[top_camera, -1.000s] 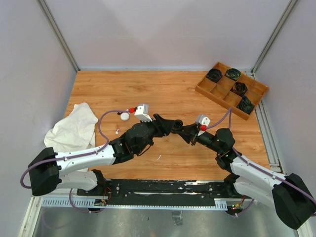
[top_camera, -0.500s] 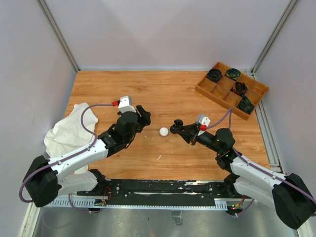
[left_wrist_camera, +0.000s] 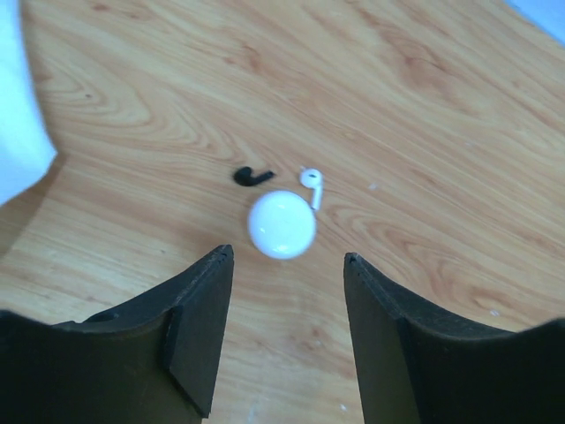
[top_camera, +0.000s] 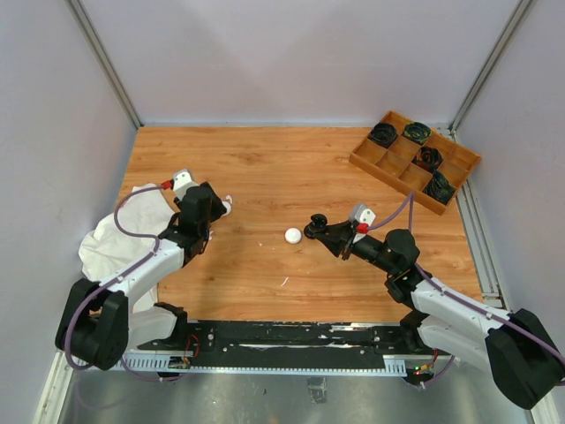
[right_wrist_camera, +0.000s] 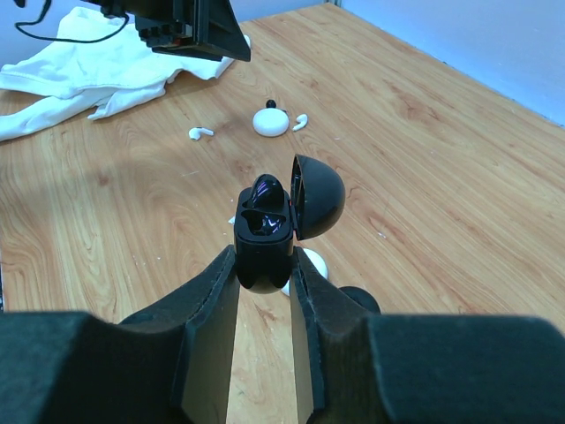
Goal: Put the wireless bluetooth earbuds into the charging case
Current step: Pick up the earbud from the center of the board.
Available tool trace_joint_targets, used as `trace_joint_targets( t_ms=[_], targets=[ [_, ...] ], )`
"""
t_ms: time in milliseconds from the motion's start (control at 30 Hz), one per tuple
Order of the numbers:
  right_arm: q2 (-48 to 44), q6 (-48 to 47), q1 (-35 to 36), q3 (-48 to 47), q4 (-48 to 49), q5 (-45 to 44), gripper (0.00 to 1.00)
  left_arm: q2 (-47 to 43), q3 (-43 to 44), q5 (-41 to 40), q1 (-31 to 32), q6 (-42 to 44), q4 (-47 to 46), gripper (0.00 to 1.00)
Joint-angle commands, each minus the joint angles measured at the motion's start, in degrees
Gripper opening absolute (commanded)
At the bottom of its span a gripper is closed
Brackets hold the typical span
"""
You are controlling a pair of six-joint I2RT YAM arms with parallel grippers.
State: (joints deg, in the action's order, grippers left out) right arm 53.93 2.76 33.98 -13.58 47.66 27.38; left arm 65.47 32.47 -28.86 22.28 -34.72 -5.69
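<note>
Table (top_camera: 291, 168), right claw (right_wrist_camera: 263, 265) gripping upright case (right_wrist_camera: 265, 234) (lid open), left claw (left_wrist_camera: 287, 258) wide, white earbud (left_wrist_camera: 312, 185) stem toward it

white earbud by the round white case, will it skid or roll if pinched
The white earbud looks tiny and glossy, so it is probably very light and may skid on the wooden table. Its rounded head and thin stem suggest it would pivot rather than roll far. The round white case sits right beside it and would likely get nudged.
</note>
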Motion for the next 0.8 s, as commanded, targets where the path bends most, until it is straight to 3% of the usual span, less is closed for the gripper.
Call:
trace_joint_targets(
  t_ms=[0,300,767],
  targets=[
    [0.2,-0.8,0.6,-0.1,0.5,-0.9,0.01,4.6,0.3,1.7,-4.7,0.8,-5.2,0.57],
    [1.0,-1.1,0.6,-0.1,0.6,-1.4,0.01,17.2,5.0,3.0,-9.2,1.6,-8.9,0.45],
    [1.2,-1.2,0.6,-0.1,0.7,-1.5,0.01,28.7,11.9,4.0,-10.5,2.8,-9.0,0.42]
  ],
)
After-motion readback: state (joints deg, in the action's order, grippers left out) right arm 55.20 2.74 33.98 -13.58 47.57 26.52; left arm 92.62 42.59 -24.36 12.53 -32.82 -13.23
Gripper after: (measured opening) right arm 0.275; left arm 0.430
